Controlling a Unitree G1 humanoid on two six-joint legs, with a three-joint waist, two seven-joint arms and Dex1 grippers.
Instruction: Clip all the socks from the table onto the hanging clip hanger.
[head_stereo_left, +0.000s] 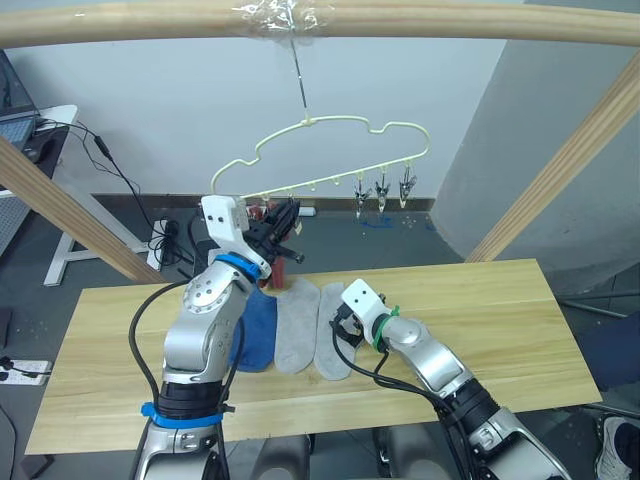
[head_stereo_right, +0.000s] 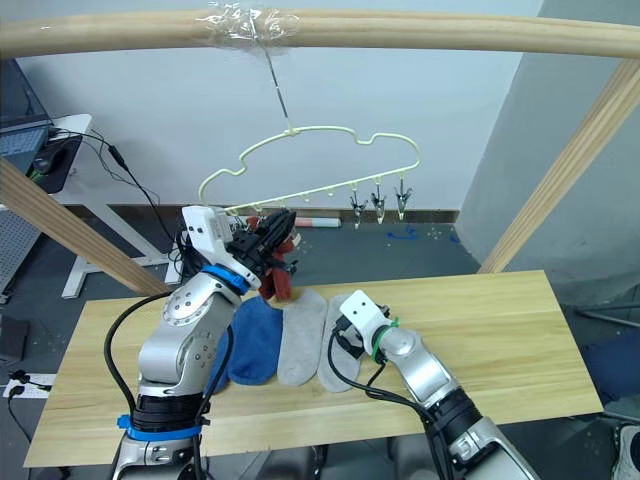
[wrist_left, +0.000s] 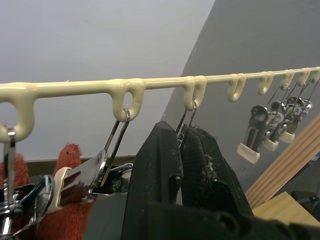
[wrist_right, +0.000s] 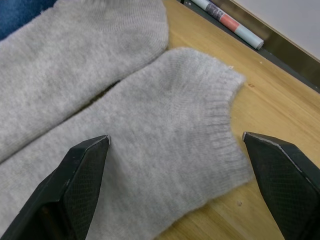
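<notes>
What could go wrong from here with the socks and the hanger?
The hanger hangs from one thin hook, so the left gripper working at its clips could set it swinging and loosen the red sock there. The right gripper is spread wide over a grey sock whose edge overlaps the second grey sock; closing could pinch both. A slipped sock could drop off the table.

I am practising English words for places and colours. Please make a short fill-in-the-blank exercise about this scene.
1. The clip hanger hangs from a round wooden ____.
2. The right gripper hovers with fingers open over a ____ sock.
3. The left gripper is raised up at the hanger's ____.
4. On the table, beside the grey socks lies a ____ sock.

Missing words: beam; grey; clips; blue
</notes>
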